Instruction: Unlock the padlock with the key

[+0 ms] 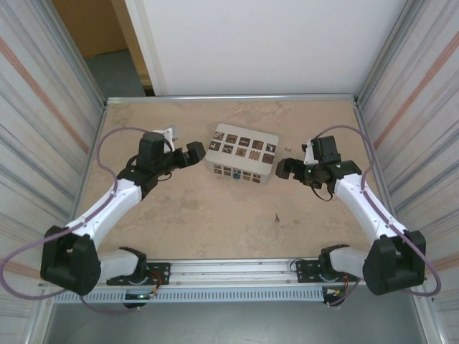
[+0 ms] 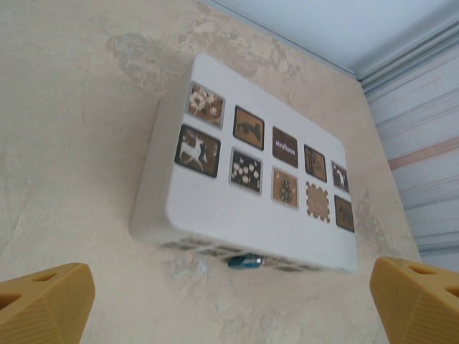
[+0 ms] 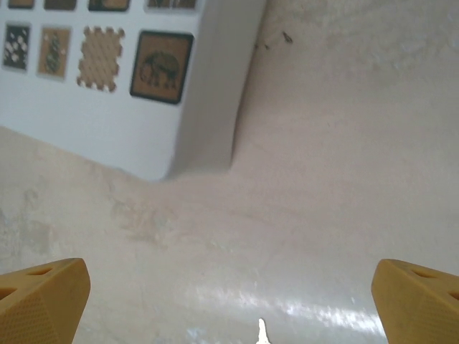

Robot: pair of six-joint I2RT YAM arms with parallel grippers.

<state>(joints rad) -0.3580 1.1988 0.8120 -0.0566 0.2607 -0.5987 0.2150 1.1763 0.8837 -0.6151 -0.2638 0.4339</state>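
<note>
Hovering either side of the box (image 1: pixel 242 154), left gripper (image 2: pixel 229 304) and right gripper (image 3: pixel 229 304) both wide open and empty, padlock (image 2: pixel 246 262) against the box's near side, approach stage, next needing the key pinched, possibly that dark speck (image 1: pixel 277 217).

One brown square (image 2: pixel 285 147) on the box (image 2: pixel 237 215) top carries a short line of white lettering, too small and blurred to read. Nothing else legible is in any view.
</note>
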